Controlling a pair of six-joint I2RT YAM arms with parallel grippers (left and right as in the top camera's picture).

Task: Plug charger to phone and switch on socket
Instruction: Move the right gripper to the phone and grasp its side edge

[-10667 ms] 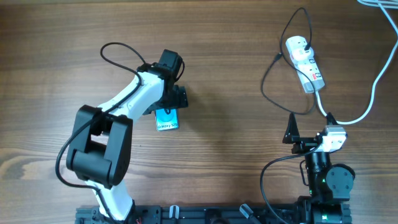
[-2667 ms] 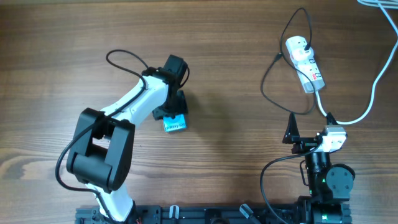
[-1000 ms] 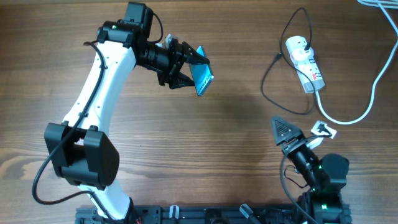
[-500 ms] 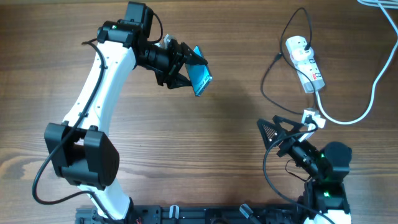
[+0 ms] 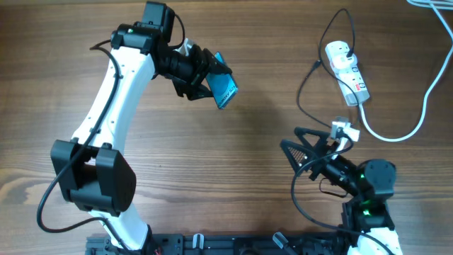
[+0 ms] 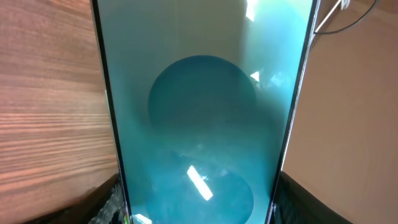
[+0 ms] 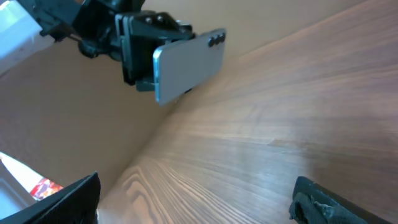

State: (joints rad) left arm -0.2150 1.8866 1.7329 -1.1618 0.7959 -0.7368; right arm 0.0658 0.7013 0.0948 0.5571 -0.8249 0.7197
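Left claw (image 5: pixel 209 76) is clamped on the phone (image 5: pixel 225 91), raised above the worktop (image 5: pixel 233 177) at upper centre. Right claw (image 5: pixel 291 147) is spread and empty. Grip the charger (image 5: pixel 306 99), right of frame, left of the socket (image 5: pixel 348 74), close behind its tip; align before insertion.

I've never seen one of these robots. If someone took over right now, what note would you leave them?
Left gripper: shut on the phone, held up off the table.
Right gripper: open, empty, pointed toward the phone.
Charger: cable lying loose on the table beside the socket, not held.
Done: phone picked up.
Left: grasp the cable tip, plug it into the phone, flip the socket switch. The switch is too small to read.
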